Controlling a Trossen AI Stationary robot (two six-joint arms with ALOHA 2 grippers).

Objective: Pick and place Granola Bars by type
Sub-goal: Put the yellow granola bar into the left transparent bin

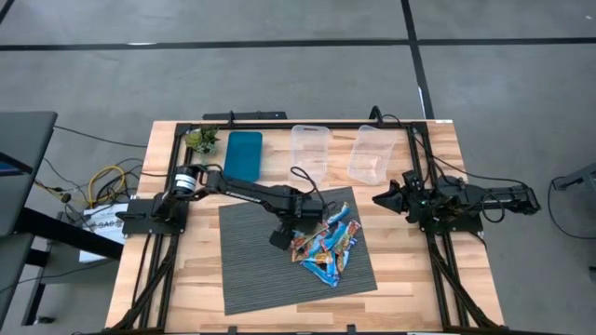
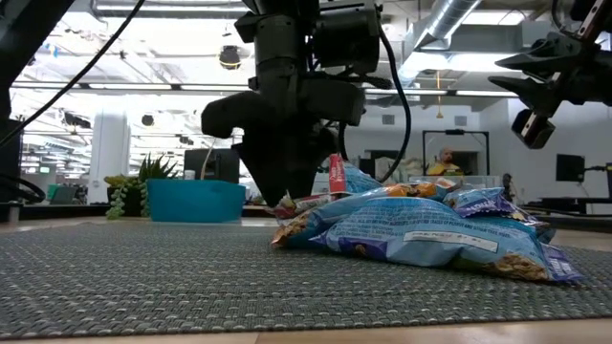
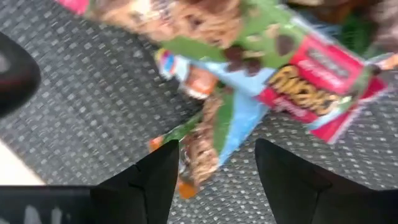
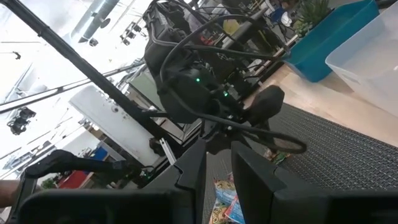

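The granola bars [image 1: 326,244] lie in a heap on the grey mat, in blue-white and orange-red crinkly wrappers; the low view shows the heap [image 2: 421,234] resting on the mat. My left gripper [image 1: 282,234] is open and low at the heap's left end [image 2: 285,203]. In its wrist view the left gripper [image 3: 214,177] has its fingers on either side of the end of a blue and brown bar [image 3: 208,140]. My right gripper [image 1: 384,198] waits open above the table's right side, clear of the bars [image 2: 521,75]. My left gripper comes at the heap from above, pointing down, its open fingers [image 3: 155,180] on either side of one bar's end [image 3: 196,158]. That bar lies on the mat. I cannot tell whether either finger touches the wrapper.
A blue tray [image 1: 243,154] and two clear tubs [image 1: 310,149] [image 1: 369,154] stand along the far edge, with a small plant [image 1: 201,140] at the far left. The grey mat [image 1: 251,261] has bare room left of the heap. Black frame rails run along both table sides.
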